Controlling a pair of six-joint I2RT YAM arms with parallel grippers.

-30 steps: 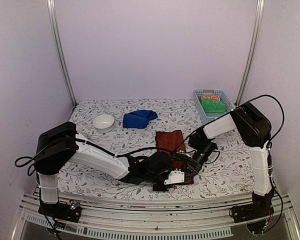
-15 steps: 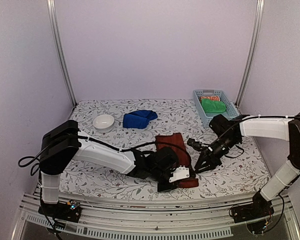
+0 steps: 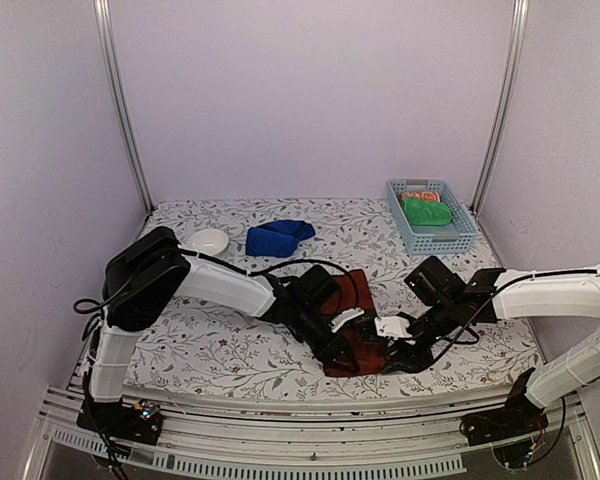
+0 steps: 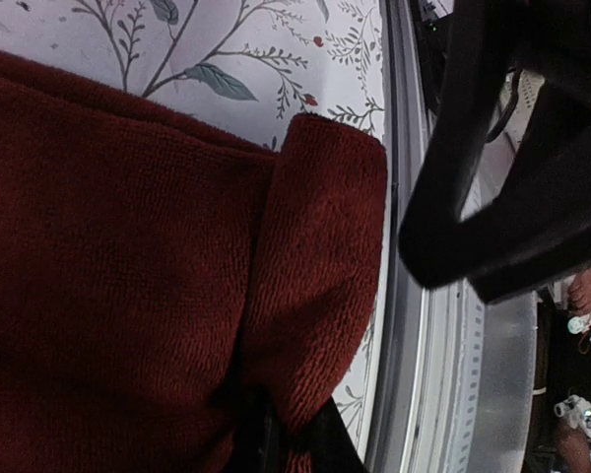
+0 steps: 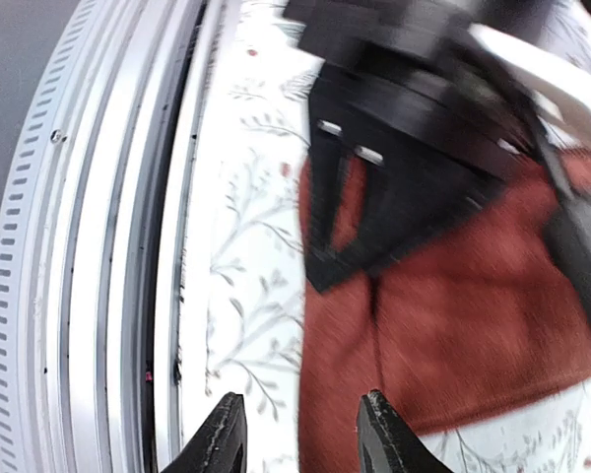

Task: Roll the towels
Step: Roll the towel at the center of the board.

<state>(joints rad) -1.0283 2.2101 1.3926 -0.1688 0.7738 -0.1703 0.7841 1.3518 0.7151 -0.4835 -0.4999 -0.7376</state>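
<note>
soft, even light overhead, faint shadows. right wrist view blurs at upper right; left wrist view renders the red towel point(image 4: 118, 256) crisply.

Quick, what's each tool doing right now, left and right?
Left tool: closed, pinching the folded edge of the dark brick-red soft towel.
Right tool: open, holding nothing.

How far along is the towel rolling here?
Nothing is rolled yet. The left gripper pinches the near end of the red towel, turned over once; the right gripper hovers open beside it. The rest of it lies flat, and the blue towel sits bunched.
</note>
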